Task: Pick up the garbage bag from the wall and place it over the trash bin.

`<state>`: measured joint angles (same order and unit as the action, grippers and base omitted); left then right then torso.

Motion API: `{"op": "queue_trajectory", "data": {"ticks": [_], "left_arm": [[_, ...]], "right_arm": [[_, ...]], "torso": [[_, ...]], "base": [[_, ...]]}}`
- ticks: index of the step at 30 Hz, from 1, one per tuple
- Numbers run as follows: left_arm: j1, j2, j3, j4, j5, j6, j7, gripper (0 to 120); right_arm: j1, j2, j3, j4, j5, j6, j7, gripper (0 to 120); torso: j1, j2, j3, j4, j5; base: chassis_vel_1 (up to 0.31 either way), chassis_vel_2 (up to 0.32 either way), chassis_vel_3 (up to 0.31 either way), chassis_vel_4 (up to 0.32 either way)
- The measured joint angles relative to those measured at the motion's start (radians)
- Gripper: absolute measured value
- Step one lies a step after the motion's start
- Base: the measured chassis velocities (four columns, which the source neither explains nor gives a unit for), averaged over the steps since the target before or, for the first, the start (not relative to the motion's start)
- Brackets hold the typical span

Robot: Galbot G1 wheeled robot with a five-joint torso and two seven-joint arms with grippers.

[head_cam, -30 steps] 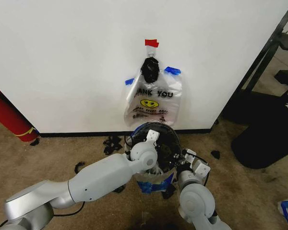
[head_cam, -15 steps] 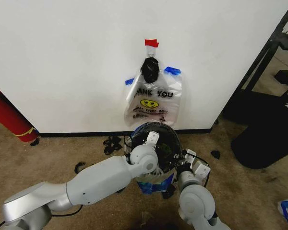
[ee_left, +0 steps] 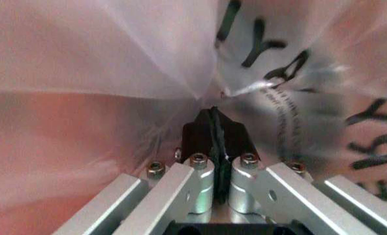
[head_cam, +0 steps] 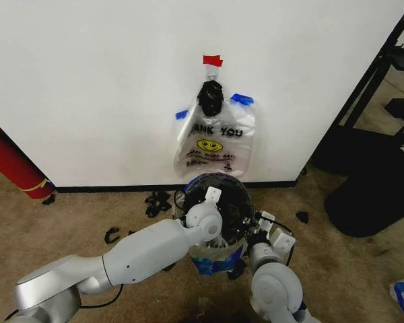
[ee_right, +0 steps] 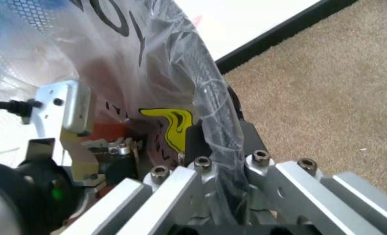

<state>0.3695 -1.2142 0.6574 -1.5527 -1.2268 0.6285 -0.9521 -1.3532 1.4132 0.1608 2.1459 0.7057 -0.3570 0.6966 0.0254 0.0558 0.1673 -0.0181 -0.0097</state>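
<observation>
The left arm has crept slightly forward. Its left tool (ee_left: 214,128) is pinched closed inside the garbage bag (ee_right: 180,63), while the right tool (ee_right: 214,139) clamps the bag's film against the trash bin (head_cam: 234,196) rim, below the wall (head_cam: 87,81).

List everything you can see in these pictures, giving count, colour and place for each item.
Large plain white wall: one, white with black baseboard, behind everything.
Clear plastic bag printed "THANK YOU": one, hanging on the wall under red tape.
Small round trash bin: one, black inside, on carpet below that bag.
Thin crinkly garbage bag: one, clear with black letters and a yellow smiley, draped over the bin's rim.
Long red cylinder: one, red, by the wall, robot's left.
Black scraps: several, on carpet.
Left end effector: shut, inside the garbage bag.
Right end effector: shut on bag film at the rim.
</observation>
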Motion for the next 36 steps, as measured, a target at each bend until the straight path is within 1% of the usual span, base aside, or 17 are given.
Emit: {"op": "queue_trajectory", "data": {"ticks": [6, 13, 17, 23, 25, 32, 36], "left_arm": [[0.003, -0.002, -0.004, 0.009, -0.001, -0.005, 0.027, 0], [-0.001, -0.009, -0.008, 0.017, -0.036, -0.011, 0.042, 0], [-0.016, -0.018, -0.007, 0.041, -0.058, 0.011, 0.038, 0], [-0.023, -0.022, -0.004, 0.069, -0.057, 0.02, 0.038, 0], [-0.018, -0.023, -0.003, 0.091, -0.046, 0.023, 0.041, 0], [0.01, -0.012, -0.027, 0.084, -0.036, -0.021, 0.103, 0], [0.019, -0.009, -0.041, 0.082, -0.038, -0.032, 0.108, 0]], "right_arm": [[-0.002, 0.003, -0.003, 0.001, -0.003, 0.0, -0.004, 0], [-0.003, 0.005, -0.005, 0.0, -0.003, 0.002, -0.008, 0], [-0.006, 0.001, -0.009, 0.004, -0.003, 0.002, -0.013, 0], [-0.008, -0.003, -0.01, 0.006, -0.002, 0.002, -0.016, 0], [-0.008, -0.005, -0.011, 0.008, 0.001, 0.003, -0.021, 0], [-0.006, 0.003, -0.022, 0.006, -0.001, 0.004, -0.028, 0], [-0.006, 0.006, -0.024, 0.004, -0.003, 0.005, -0.031, 0]], "torso": [[0.0, 0.0, 0.0, 0.0, 0.0], [0.0, 0.0, 0.0, 0.0, 0.0], [0.0, 0.0, 0.0, -0.0001, 0.0], [0.0, 0.0, 0.0, 0.0, 0.0], [0.0, 0.0, 0.0, 0.0, 0.0], [0.0, 0.0, 0.0, 0.0, 0.0], [0.0, 0.0, 0.0, -0.0001, -0.0001]], "base": [[0.0, 0.0, 0.0, 0.0], [0.0, 0.0, 0.0, 0.0], [0.0, 0.0, 0.0, 0.0], [0.0, 0.0, 0.0, 0.0], [0.0, 0.0, 0.0, 0.0], [0.0, 0.0, 0.0, 0.0], [0.0, 0.0, 0.0, 0.0]]}}
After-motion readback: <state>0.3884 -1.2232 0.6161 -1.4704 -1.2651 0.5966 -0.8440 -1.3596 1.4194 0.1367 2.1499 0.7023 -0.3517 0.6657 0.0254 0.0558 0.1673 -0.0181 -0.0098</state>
